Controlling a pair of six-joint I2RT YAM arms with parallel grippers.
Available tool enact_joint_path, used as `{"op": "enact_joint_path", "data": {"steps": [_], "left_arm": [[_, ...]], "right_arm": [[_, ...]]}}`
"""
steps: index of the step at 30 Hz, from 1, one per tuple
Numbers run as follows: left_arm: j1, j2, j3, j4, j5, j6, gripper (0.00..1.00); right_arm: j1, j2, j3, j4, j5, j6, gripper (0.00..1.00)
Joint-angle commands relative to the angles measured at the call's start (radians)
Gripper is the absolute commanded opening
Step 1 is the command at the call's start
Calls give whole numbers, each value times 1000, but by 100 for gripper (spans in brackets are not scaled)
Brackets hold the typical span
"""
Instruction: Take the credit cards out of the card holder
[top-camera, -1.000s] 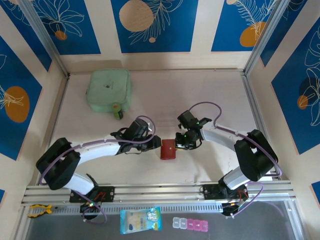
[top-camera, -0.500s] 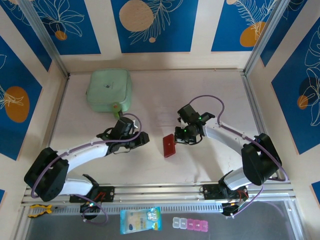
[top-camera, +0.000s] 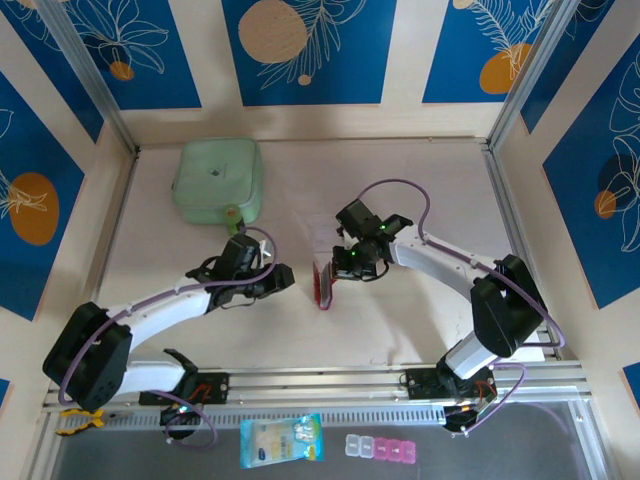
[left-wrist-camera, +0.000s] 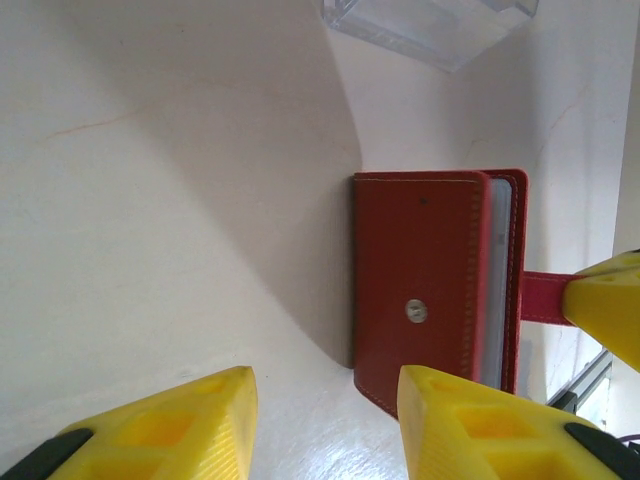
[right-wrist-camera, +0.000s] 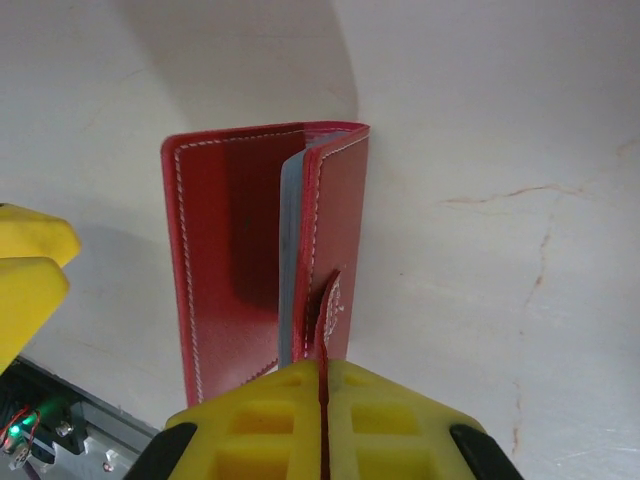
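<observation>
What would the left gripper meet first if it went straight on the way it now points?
Probably the card holder: it sits just ahead of the left gripper, slightly off-centre, though depth is hard to judge.

There is one red card holder (top-camera: 326, 286), one pale green pouch (top-camera: 218, 182) and one clear plastic box (left-wrist-camera: 430, 25). There are two hands, the left hand (left-wrist-camera: 325, 405) and the right hand (right-wrist-camera: 322, 385), each with two yellow fingers. Along the near edge are one blue-and-white packet (top-camera: 282, 441), one yellow clip (top-camera: 78, 420) and one row of little boxes (top-camera: 387, 447), which are too small to count.
</observation>
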Motion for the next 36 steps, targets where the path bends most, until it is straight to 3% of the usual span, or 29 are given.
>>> {"op": "enact_joint_path", "data": {"steps": [1, 13, 36], "left_arm": [[10, -11, -14, -14, 34, 28, 42], [10, 13, 11, 1, 56, 28, 41], [-43, 147, 42, 78, 80, 0, 23]], "right_arm": [[9, 0, 26, -31, -2, 19, 6], [13, -21, 49, -50, 1, 9, 6], [7, -37, 28, -85, 38, 4, 6]]}}
